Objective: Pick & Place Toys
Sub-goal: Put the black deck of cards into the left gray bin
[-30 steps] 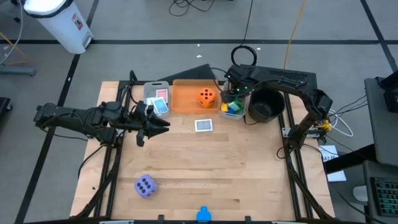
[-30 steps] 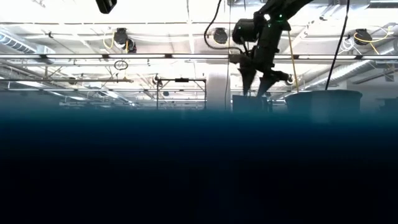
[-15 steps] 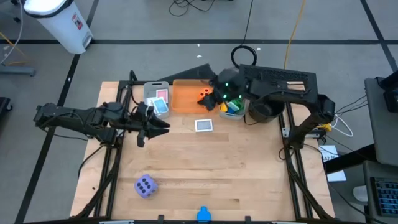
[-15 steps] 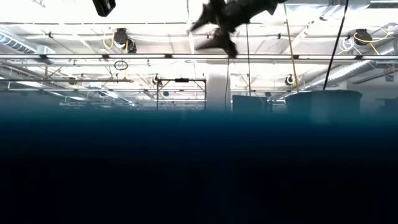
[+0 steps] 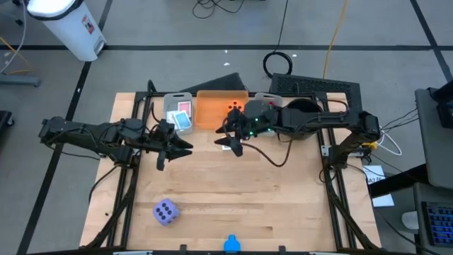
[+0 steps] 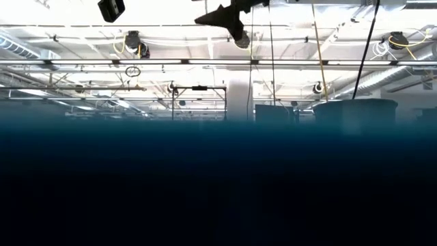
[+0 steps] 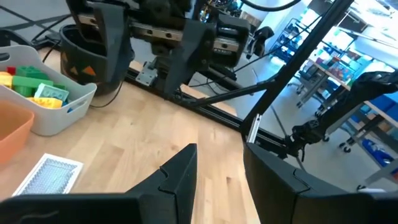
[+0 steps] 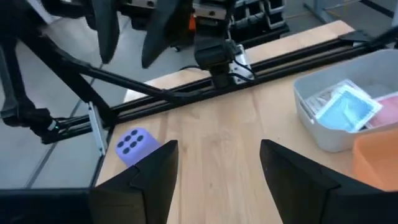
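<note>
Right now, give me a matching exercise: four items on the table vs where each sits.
Items:
1. purple die
2. orange die
3. loose picture card
4. blue brick

Places:
A. in the orange bin
B. on the table's front edge, in the middle
C. on the bare wood under the right tool
D. on the bare wood at the front left

Pairs: 1-D, 2-A, 3-C, 4-B

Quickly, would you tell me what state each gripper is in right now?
Left gripper: open, holding nothing.
Right gripper: open, holding nothing.
</note>
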